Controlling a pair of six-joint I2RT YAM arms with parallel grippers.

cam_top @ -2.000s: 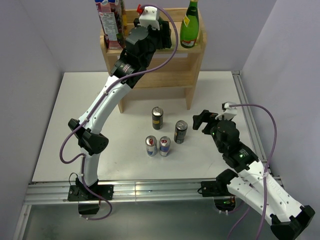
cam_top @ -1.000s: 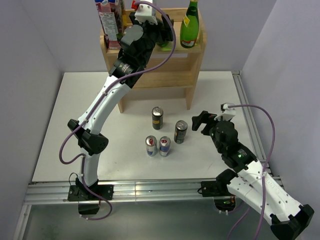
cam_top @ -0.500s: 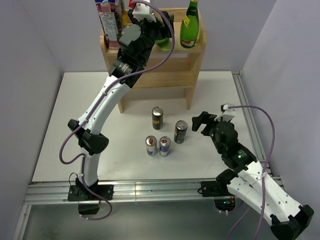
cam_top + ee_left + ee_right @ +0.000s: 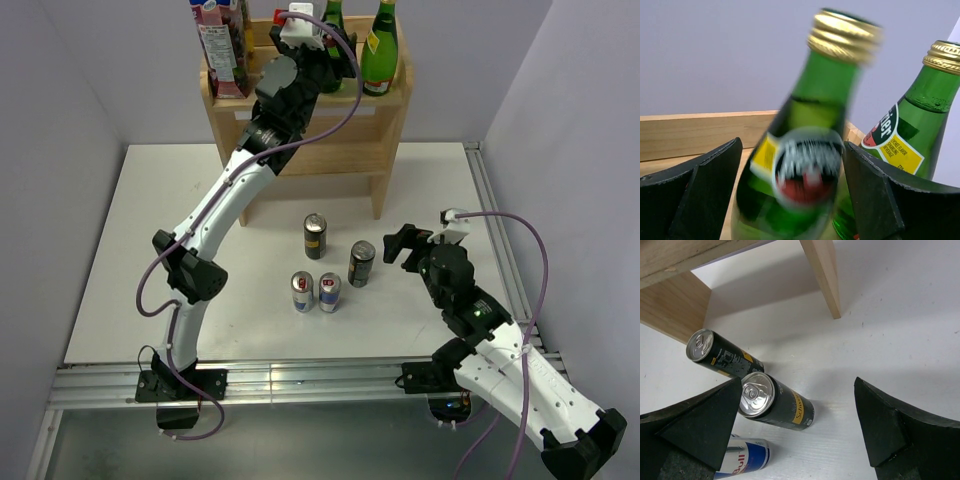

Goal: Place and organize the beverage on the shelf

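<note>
Left claw (image 4: 791, 150): open around the green bottle (image 4: 805, 165), one pad to each side of its body, up at the top tier of the shelf (image 4: 330, 150).
Green bottle: between my left fingers, gold cap up and leaning slightly; label blurred. I cannot tell if its base rests on the tier.
Second green bottle (image 4: 905, 145): upright just right of my left claw, on the same tier.
Back rail (image 4: 700, 132): straight behind my left claw.
Carton (image 4: 222, 45): left of my left claw, at the tier's left end.
Right claw (image 4: 797, 385): spread wide, holding nothing, low over the counter (image 4: 890, 340).
Dark can (image 4: 772, 402): upright, just beside my right claw's left finger.
Second dark can (image 4: 722, 357): beyond the first, nearer the shelf.
Blue-and-silver cans (image 4: 302, 292): two side by side, left of my right claw.
</note>
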